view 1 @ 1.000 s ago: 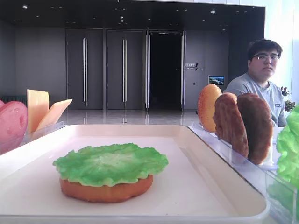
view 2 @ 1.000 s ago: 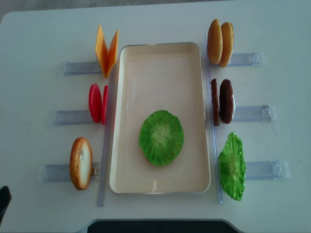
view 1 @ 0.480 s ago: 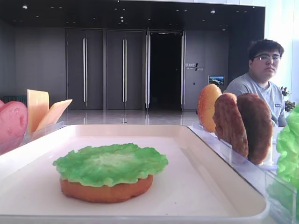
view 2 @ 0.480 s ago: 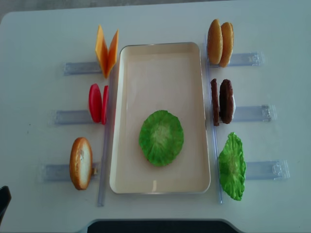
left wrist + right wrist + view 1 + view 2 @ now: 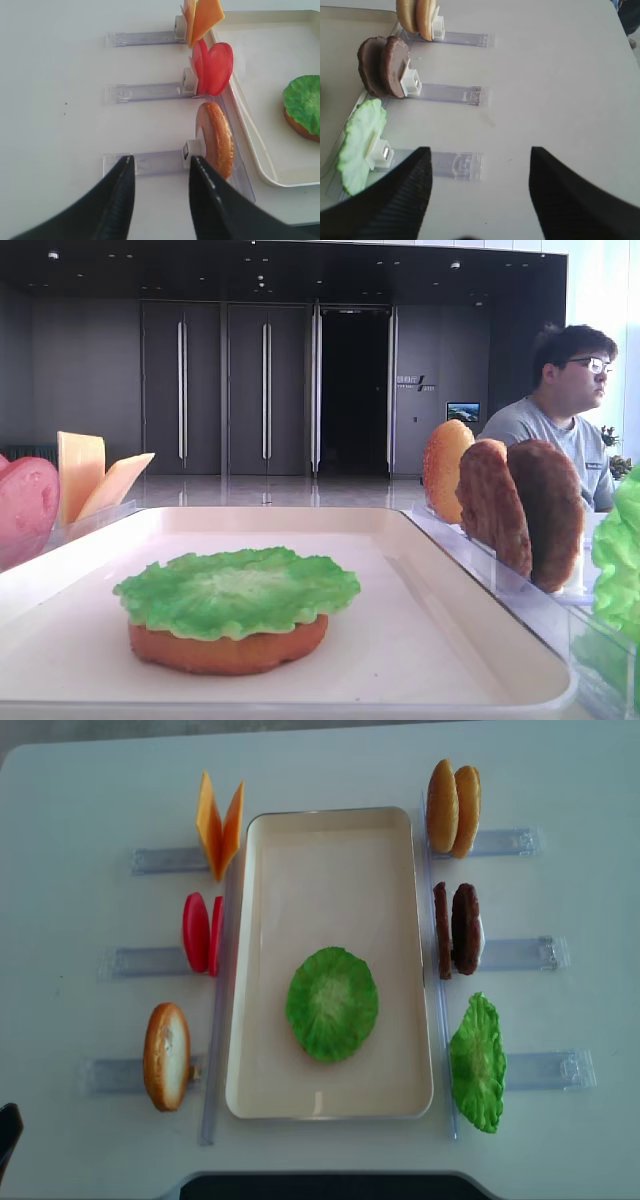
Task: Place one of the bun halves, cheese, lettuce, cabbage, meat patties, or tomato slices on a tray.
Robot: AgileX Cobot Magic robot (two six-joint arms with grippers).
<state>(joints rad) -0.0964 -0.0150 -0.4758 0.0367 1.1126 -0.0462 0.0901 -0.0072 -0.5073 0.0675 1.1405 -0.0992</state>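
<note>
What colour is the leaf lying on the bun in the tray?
Bright green lettuce with a paler centre, clearest in the overhead view.

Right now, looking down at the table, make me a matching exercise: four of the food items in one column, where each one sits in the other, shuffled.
Items:
1. cheese slices
2. tomato slices
3. meat patties
4. lettuce leaf on a bun half

Places:
A. on the tray
B. right of the tray, middle rack
C. left of the tray, far rack
D. left of the tray, middle rack

Pairs: 1-C, 2-D, 3-B, 4-A

Open hand (image 5: 480,192) hovers beside racked lettuce (image 5: 360,142).
</note>
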